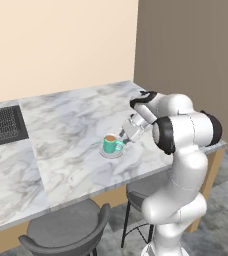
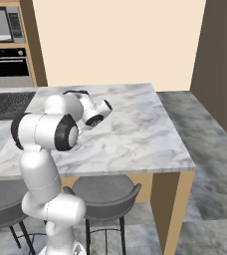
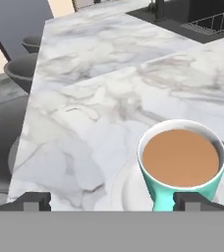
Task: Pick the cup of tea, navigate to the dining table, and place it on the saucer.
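The teal-green cup of tea [image 1: 111, 143] stands upright on the pale saucer [image 1: 111, 153] near the front edge of the marble dining table [image 1: 76, 125]. In the hand view the cup [image 3: 180, 165], full of brown liquid, sits at the lower right on the saucer [image 3: 128, 189], its handle pointing down toward the camera. My gripper [image 1: 122, 136] hangs just right of the cup, low over the table. It is open: the two fingertips [image 3: 35, 202] stand wide apart at the bottom of the hand view, with the handle between them and touching neither. The gripper [image 3: 114, 203] holds nothing.
A black sink with a wire rack is set into the top at the left. Grey stools [image 1: 66, 232] [image 2: 105, 191] stand under the table's front edge. An oven and microwave [image 2: 6, 45] are at the back left, a brown wall [image 1: 191, 50] behind the table's right end.
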You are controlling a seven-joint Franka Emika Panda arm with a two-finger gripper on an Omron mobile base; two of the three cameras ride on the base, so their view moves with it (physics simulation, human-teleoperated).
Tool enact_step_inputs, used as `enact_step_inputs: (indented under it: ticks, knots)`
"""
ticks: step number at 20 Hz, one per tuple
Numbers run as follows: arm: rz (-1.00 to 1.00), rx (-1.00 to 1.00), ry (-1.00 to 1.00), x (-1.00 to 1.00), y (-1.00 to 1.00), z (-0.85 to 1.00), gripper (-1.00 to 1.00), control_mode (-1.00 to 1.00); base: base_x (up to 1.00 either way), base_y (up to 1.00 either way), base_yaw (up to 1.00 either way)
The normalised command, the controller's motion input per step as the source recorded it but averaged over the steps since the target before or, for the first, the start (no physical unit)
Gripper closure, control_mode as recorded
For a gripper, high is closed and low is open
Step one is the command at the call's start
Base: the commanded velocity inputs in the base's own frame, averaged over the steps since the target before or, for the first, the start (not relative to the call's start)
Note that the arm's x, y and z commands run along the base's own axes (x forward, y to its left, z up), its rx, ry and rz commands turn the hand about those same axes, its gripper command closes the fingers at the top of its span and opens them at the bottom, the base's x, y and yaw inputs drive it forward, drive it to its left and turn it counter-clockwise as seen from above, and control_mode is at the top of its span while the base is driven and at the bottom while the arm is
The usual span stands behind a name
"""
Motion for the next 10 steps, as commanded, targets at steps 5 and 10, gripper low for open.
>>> enact_step_inputs:
  ticks: [5,10]
  knots:
    - [-0.05,0.00,0.00,-0.52,-0.17,0.57,-1.00,-1.00,0.00,0.00,0.00]
    - [-0.15,-0.03,0.00,-0.76,-0.04,0.76,-1.00,-1.00,0.00,0.00,0.00]
